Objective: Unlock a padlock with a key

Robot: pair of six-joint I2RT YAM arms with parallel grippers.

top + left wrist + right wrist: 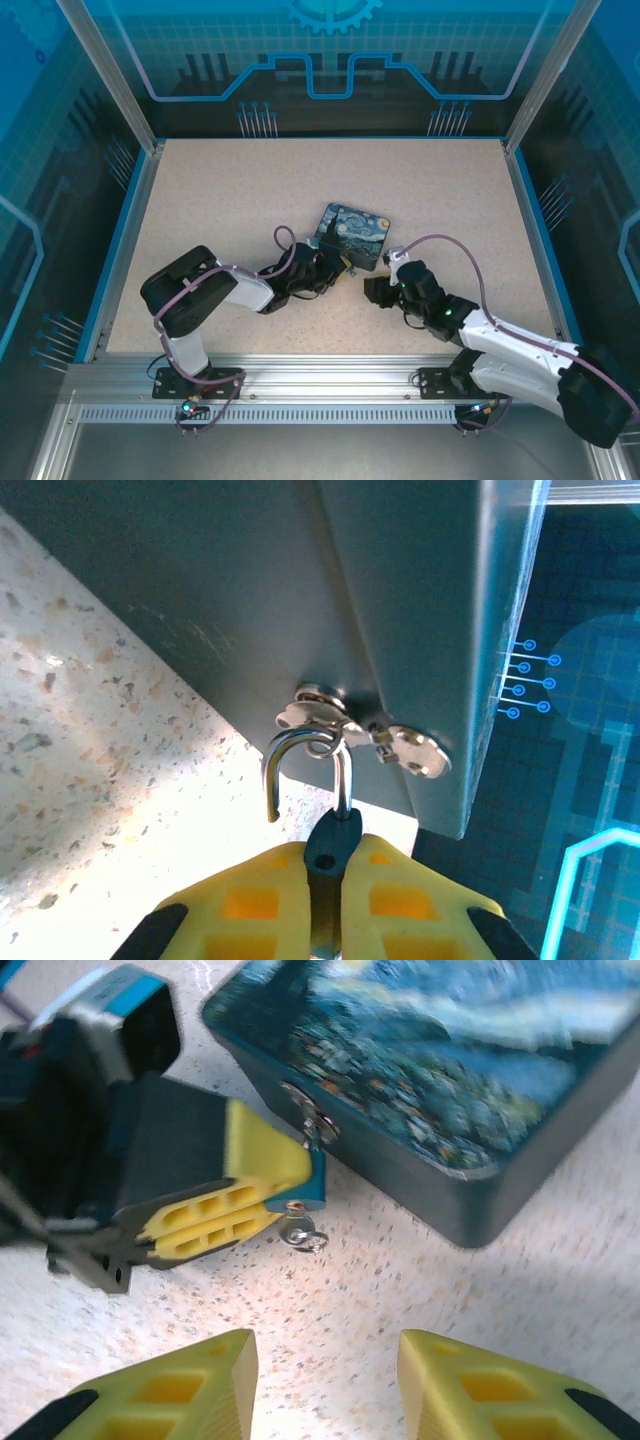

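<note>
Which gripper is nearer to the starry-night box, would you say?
Left. The left gripper sits at the box's side wall, shut on the small blue lock hooked in its hasp; the right gripper stands open, apart from the box.

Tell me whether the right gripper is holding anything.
No: the right gripper stands open, with bare speckled table in its gap.

Robot lab cell: speckled table (250, 190), blue circuit-print walls (330, 60), aluminium frame (330, 378).

One painted box (355, 233), one blue padlock (313, 1172), one table (220, 200), and two grippers: left gripper (338, 262), right gripper (325, 1355).
</note>
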